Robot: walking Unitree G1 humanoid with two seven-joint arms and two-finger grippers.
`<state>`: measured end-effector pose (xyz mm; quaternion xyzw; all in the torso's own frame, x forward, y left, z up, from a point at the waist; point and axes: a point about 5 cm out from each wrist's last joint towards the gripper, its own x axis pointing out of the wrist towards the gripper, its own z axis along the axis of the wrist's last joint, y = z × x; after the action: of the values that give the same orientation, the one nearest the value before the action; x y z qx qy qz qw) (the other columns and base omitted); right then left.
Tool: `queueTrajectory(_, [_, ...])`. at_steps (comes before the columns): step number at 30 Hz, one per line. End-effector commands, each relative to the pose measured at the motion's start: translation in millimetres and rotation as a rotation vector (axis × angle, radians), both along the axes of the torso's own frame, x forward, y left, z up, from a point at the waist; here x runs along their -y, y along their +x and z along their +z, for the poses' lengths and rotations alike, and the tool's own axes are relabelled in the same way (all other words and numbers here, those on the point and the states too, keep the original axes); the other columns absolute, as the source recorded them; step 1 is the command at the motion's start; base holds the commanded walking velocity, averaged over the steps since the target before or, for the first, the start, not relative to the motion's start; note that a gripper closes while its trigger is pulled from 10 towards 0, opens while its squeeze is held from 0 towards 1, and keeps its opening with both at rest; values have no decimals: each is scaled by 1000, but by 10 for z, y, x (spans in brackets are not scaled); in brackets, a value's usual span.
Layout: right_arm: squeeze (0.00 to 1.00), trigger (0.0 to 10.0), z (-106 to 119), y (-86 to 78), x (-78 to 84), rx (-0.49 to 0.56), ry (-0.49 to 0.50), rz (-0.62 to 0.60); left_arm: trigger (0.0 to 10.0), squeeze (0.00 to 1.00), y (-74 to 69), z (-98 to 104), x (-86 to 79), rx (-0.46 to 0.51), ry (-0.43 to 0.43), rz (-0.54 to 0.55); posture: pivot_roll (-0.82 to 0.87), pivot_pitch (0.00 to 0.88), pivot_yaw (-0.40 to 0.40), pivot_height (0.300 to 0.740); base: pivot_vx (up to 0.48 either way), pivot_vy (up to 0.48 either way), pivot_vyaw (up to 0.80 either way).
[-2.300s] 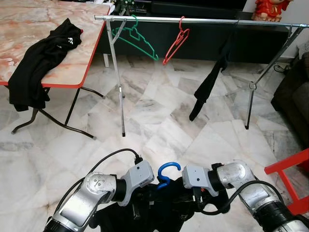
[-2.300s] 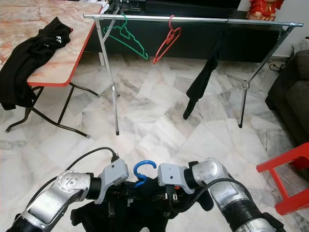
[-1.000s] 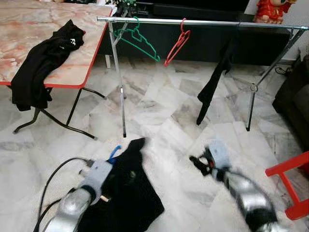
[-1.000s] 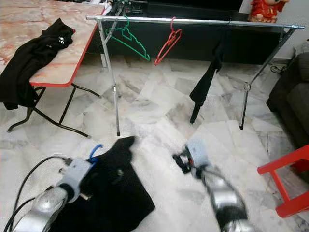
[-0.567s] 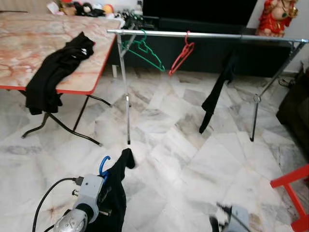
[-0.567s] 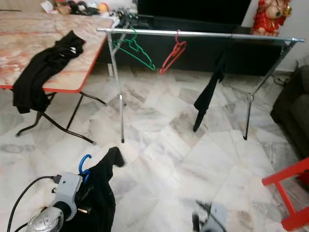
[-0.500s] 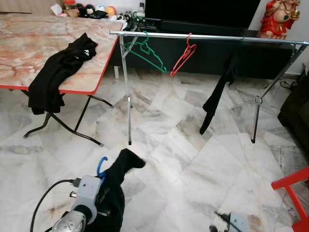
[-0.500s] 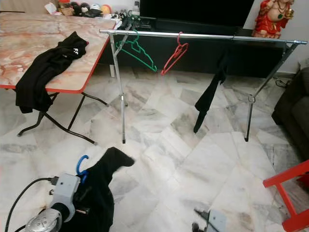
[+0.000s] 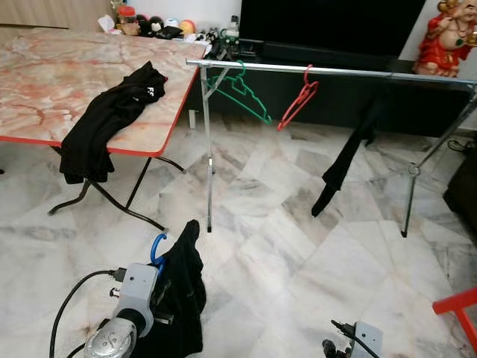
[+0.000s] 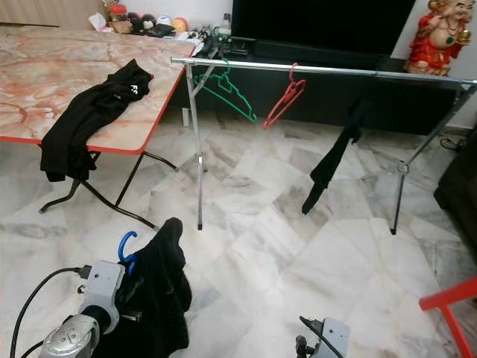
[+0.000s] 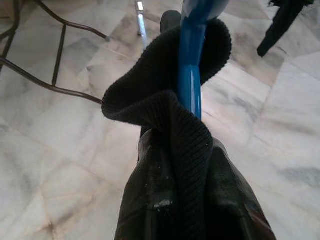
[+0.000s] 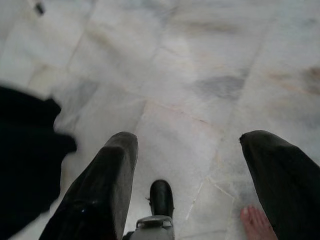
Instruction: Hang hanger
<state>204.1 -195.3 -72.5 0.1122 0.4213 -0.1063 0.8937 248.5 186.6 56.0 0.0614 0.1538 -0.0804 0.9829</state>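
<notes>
Holding a blue plastic hanger draped with a black ribbed knit garment, our left gripper has its jaws clamped on the hanger, low over the veined marble floor. Our right gripper hangs low on the other side, its jaws spread wide apart above the pale tiles; a bare foot shows beside one finger. Ahead stands a thin steel rail bearing a green hanger, a red hanger and a limp black cloth. Another black garment slumps over the red-trimmed front edge of the marble-patterned counter.
</notes>
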Motion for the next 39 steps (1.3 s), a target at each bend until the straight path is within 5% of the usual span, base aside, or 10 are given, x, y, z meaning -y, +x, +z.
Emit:
queueTrajectory(1, [0, 10000, -37, -57, -25, -28, 3, 19, 10000, 0, 37, 86, 13, 27, 0, -10, 53, 156, -62, 740, 480, 0, 0])
queueTrajectory(18, [0, 10000, -92, -174, 2, -56, 4, 32, 10000, 0, 35, 101, 71, 23, 13, -22, 46, 172, -53, 740, 467, 0, 0])
queueTrajectory(25, [0, 10000, -92, -175, 10, -62, -10, 67, 10000, 0, 2, 49, 101, 18, 4, 19, 49, 166, -63, 740, 0, 0, 0])
queueTrajectory(39, [0, 10000, -110, -190, -50, -84, -35, 125, 10000, 0, 16, 65, 97, 35, 9, 23, 50, 137, -57, 740, 0, -461, 0])
